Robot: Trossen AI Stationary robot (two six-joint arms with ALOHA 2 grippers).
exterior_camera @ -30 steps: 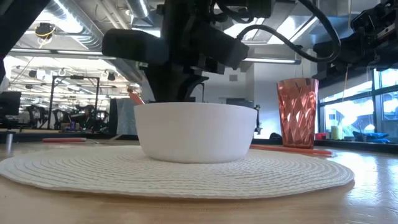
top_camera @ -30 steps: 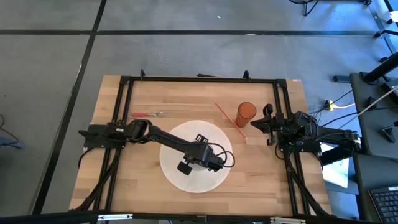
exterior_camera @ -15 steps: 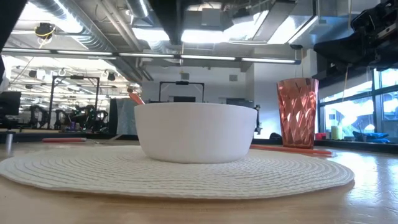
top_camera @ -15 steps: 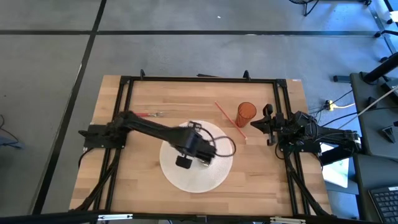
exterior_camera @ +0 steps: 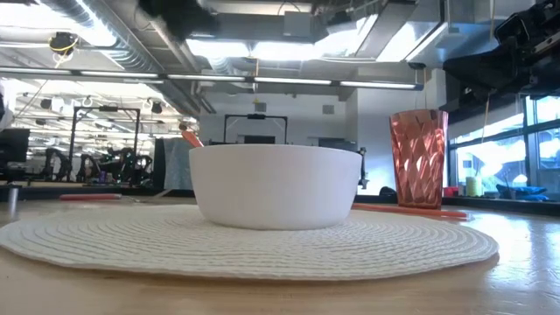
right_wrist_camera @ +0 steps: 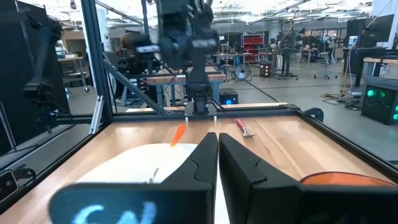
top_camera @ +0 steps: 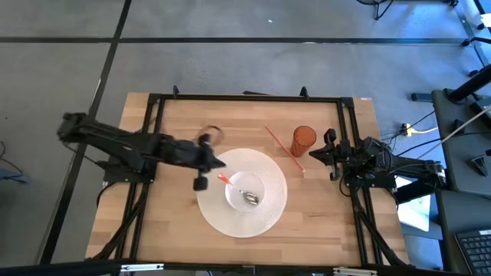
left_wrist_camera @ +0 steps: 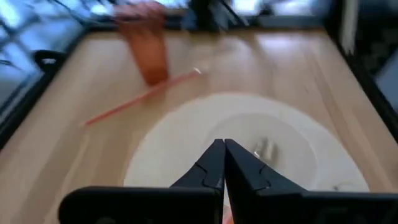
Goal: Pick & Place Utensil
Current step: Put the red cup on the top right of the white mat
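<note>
Orange-handled metal spoon lying in round white bowl on woven placemat, left gripper fingers together beside bowl, right gripper fingers together near ribbed copper tumbler.

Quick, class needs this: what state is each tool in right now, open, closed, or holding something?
Left tool: closed, holding nothing, at the placemat's edge beside the bowl.
Right tool: closed, holding nothing, waiting at the table's right side.

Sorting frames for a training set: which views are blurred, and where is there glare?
Left wrist view: motion-blurred throughout, the orange cup and bowl soft. Right wrist view: the left arm ahead and the near fingers smeared. Low view: sharp bowl, bright ceiling lights glaring above it. High view: evenly lit and sharp.
</note>
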